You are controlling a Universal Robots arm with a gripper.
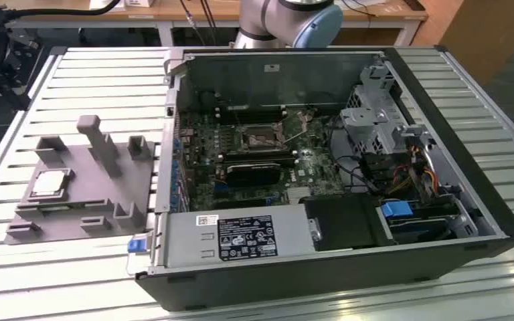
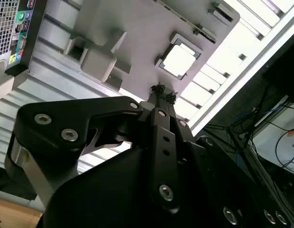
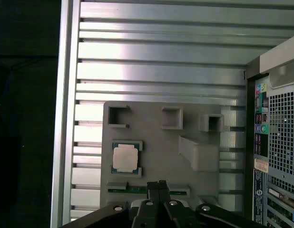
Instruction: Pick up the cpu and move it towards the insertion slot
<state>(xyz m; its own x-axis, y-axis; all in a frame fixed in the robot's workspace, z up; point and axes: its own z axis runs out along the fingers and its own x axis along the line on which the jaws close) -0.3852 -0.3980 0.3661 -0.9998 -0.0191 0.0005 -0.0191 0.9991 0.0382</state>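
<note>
The small square cpu with its shiny silver lid (image 3: 125,158) lies flat in a shallow pocket of the grey plastic fixture plate (image 3: 156,142). That plate sits on the slatted aluminium surface (image 3: 161,61), just beside the open black computer case (image 1: 498,200). The black two-fingered gripper (image 3: 158,184) hangs above the plate with its fingers pressed together on nothing. In both wrist views its tips line up beside the chip rather than over it. I'd worry about that offset first: a descent from here would land on the plate or the pocket's rim. The chip is thin and sunk low, so there looks to be little edge to pinch, and a skewed grip could let it tilt or slip out. The tall grey posts (image 1: 92,134) standing near the pocket could catch a finger. The square silver-framed insertion slot (image 1: 259,136) lies well apart, inside the case, so a low carry could clip the case wall. Whether the slot's frame stands open I cannot tell.
</note>
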